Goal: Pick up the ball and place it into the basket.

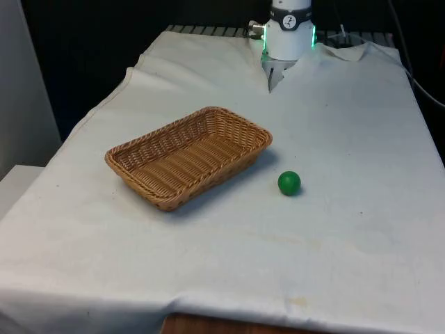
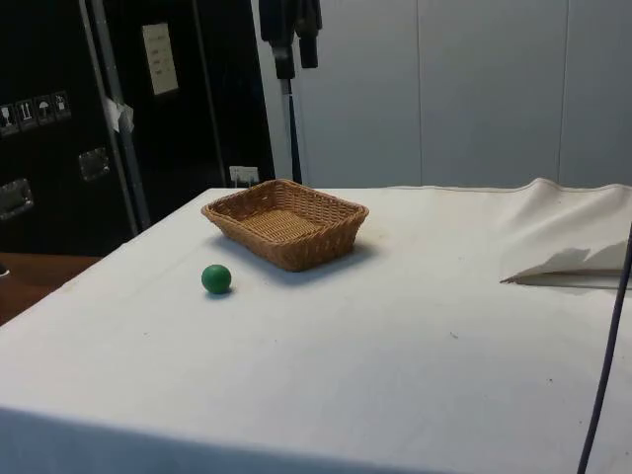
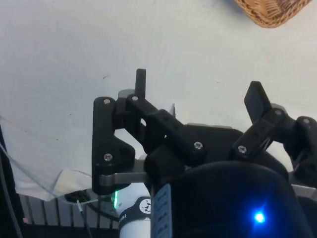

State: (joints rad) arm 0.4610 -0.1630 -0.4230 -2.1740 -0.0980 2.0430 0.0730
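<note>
Resting on the white cloth [image 1: 334,236] of the desk, the green ball [image 1: 289,183] lies alone, near the wicker basket [image 1: 188,157] on the front view's right of it, not touching. My fingers [image 3: 141,82] stand apart with nothing between them, well away from both.

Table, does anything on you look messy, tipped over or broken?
Nothing is tipped or broken. The basket sits flat and empty on the white cloth, and the green ball rests beside it, not touching. The cloth is rumpled and folded near the far end. The gripper hangs open above bare cloth.
</note>
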